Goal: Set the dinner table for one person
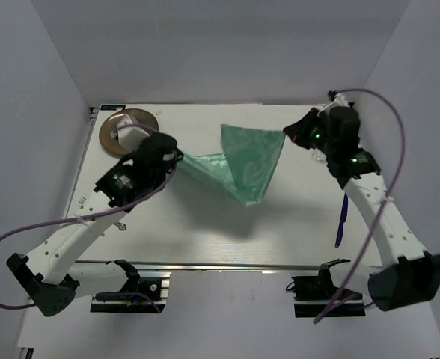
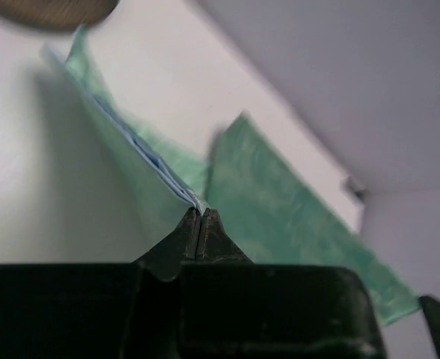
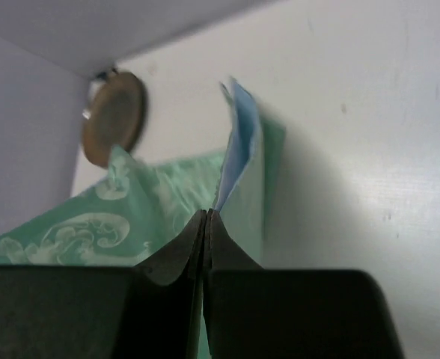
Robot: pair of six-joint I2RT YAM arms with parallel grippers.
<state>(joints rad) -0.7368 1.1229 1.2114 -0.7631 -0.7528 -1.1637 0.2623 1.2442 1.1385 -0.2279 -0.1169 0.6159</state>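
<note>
**Two arms hold a green cloth over the tabletop**

Seen from above, both arm bases sit at the near metal rail of the white tabletop, which fills the middle of the view between pale walls. On the right side, just beside the right arm, a slim blue utensil lies flat on the surface, pointing away from the rail. Farther in, the left end effector is pinched tight on one corner of the patterned mint-green cloth. The right end effector grips the opposite corner near the far right side. The cloth hangs between them in a fold, its lowest tip pointing toward the rail, and its shadow falls on the bare surface below. The left wrist camera shows the dark fingers closed flat together on the cloth's doubled edge, where a pale blue underside shows. The right wrist camera shows the same closed pinch, fingers clamped on a raised fold of cloth. At the far left corner sits a round brown plate, with nothing on it.
</note>
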